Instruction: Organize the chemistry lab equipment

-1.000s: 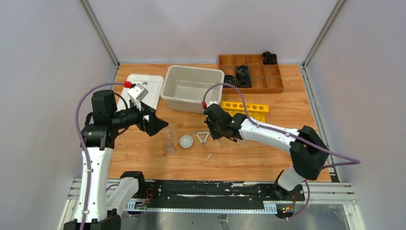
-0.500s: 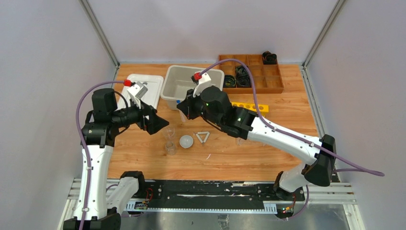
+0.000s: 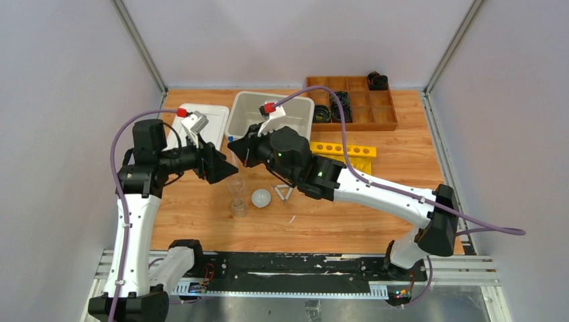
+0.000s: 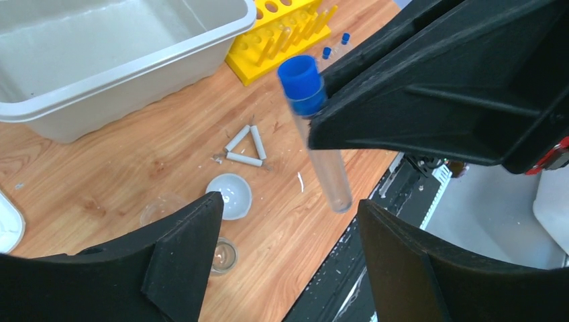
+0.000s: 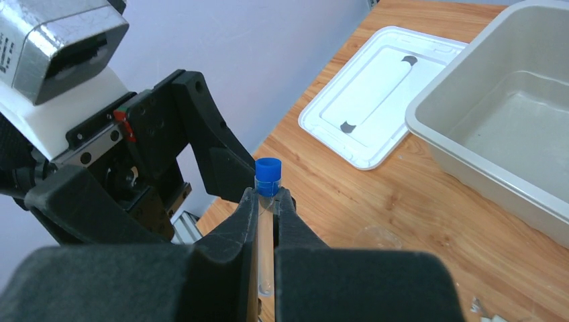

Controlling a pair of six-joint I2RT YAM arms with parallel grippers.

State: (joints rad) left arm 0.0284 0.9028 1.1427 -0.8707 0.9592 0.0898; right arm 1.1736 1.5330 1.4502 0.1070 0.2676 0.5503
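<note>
A blue-capped tube [image 5: 268, 176], seen at centre frame, is gripped below its cap by the closed right claw [image 5: 267, 201], while the left claw [image 4: 288, 201] is still well open but closing on it.

Overhead camera looks down from 6 o'clock over the surface [image 3: 335, 216]; both close wrist cameras share the blue-capped tube [image 4: 327, 171].

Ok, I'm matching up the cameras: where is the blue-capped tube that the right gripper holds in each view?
Top external: blue-capped tube, a blue speck at the right gripper tip.
Left wrist: centre, cap up, tilted.
Right wrist: lower centre, pinched between its fingers.
Shared landmark: grey bin.
</note>
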